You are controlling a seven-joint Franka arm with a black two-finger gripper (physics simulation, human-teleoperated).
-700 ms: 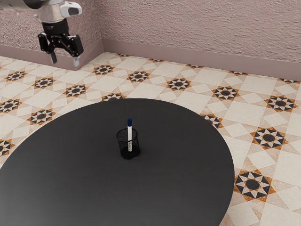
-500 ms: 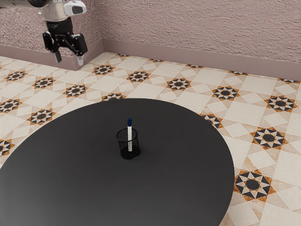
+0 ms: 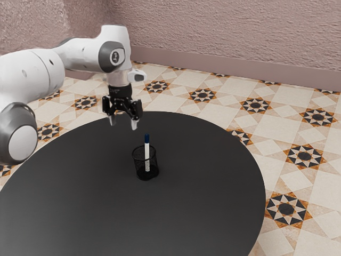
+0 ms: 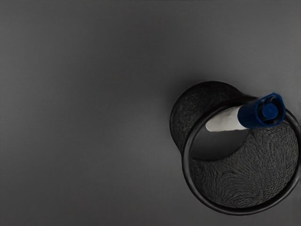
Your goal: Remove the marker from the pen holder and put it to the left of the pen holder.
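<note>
In the exterior view my gripper (image 3: 123, 124) hangs above the table's far part, pointing down, its two fingers apart with nothing between them. It is higher than the pen holder and off toward the exterior view's left. The black mesh pen holder (image 3: 139, 165) stands upright on the round table. Inside it the white marker (image 3: 147, 154) with a blue cap leans nearly upright, cap above the rim. From above, the wrist view has the pen holder (image 4: 240, 183) and the marker (image 4: 226, 120), whose blue cap rests by the rim.
The round black table (image 3: 160, 213) has a curved edge, with patterned floor tiles around it. A pinkish wall (image 3: 229, 37) rises behind. My white arm (image 3: 32, 74) reaches in from the exterior view's left.
My gripper has moved a long way toward the exterior view's right and lower, much nearer the pen holder. More of the arm has come into view. The marker and pen holder have not moved.
</note>
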